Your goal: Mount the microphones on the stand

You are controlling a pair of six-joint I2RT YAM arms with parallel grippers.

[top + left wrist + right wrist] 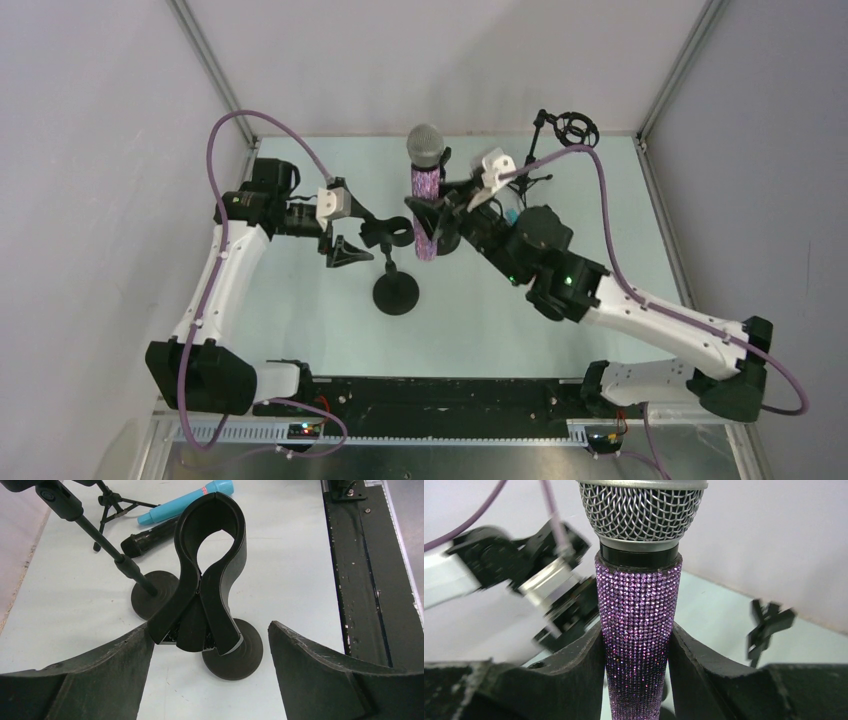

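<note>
The right gripper [636, 635] is closed tight on the purple glittery microphone [639, 610], with one finger pressed on each side of its body. The microphone stands straight up with its silver mesh head [641, 505] on top. In the top view it is just beside the black clip [210, 570], on the clip's right side, and not inside it. The clip sits on top of the stand, above the round base [235, 655]. The left gripper [209, 632] is wide open and holds nothing. The bottom of the clip sits between its fingers, and one finger [125, 655] is right next to the clip. The teal microphone [187, 502] and the black microphone [150, 537] lie on the bench [290, 570], past the clip, side by side.
</note>
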